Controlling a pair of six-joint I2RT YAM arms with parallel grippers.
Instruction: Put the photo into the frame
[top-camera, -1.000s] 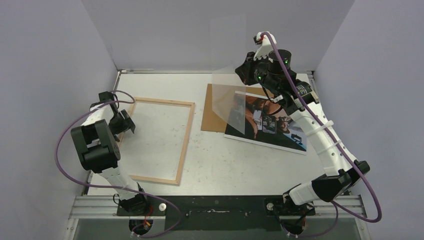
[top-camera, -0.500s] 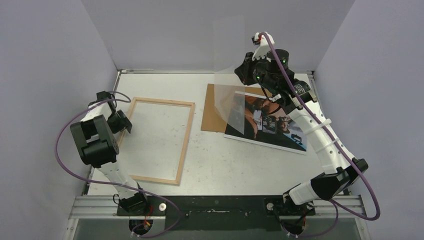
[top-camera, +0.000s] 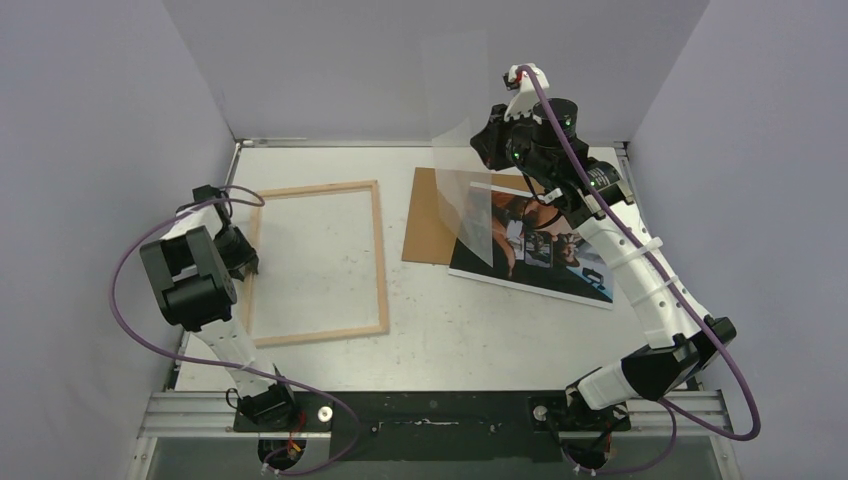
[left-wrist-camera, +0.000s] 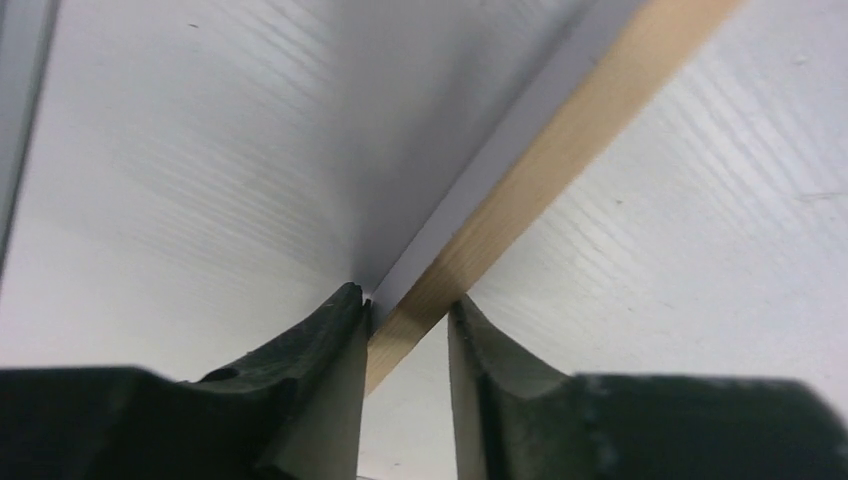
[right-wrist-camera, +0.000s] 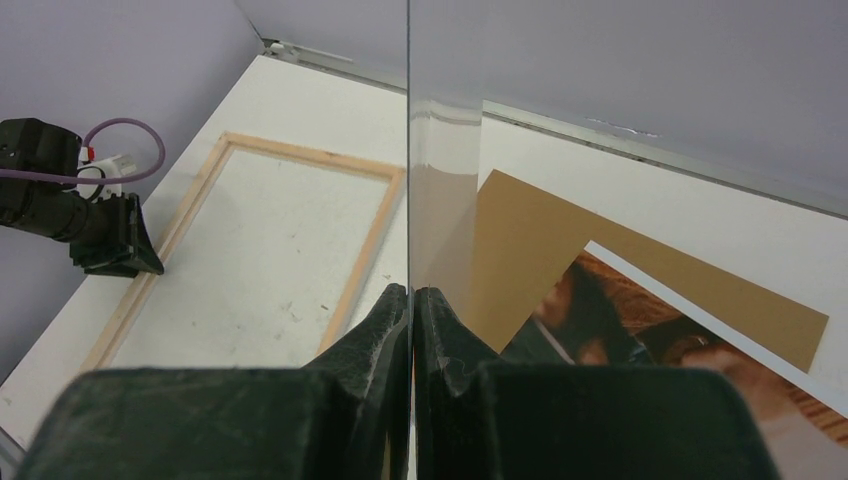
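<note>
Round swings the thin pale-wood rectangular frame (top-camera: 380, 255): a moment back it lay skewed, and now its near end has slid right, so its long sides run almost straight from near to far on the left of the white counter (top-camera: 450, 320). The left pincer (top-camera: 245, 262) has dropped onto the left rail. From the wrist its two dark fingers straddle the wooden strip and look clenched on it.

Over on the far right, the right pincer (top-camera: 485, 148) is clamped tight on the clear transparent sheet (top-camera: 460, 200), holding it upright above the counter, edge-on to its own camera.

And the prize, the large dark paper photo (top-camera: 545, 270) with its tan-orange and blue tones, lies flat on the right side. Its far-left corner overlaps the plain brown backing board (top-camera: 425, 225), directly under the right arm.

What matters next: the photo sits well apart from the frame, off to the right, with the brown board and a narrow strip of bare counter between. Its long axis runs roughly left to right, tilted, while the frame's runs near to far, so I judge it needs about a quarter turn. The right arm is far nearer, but its pincer is busy with the sheet.
</note>
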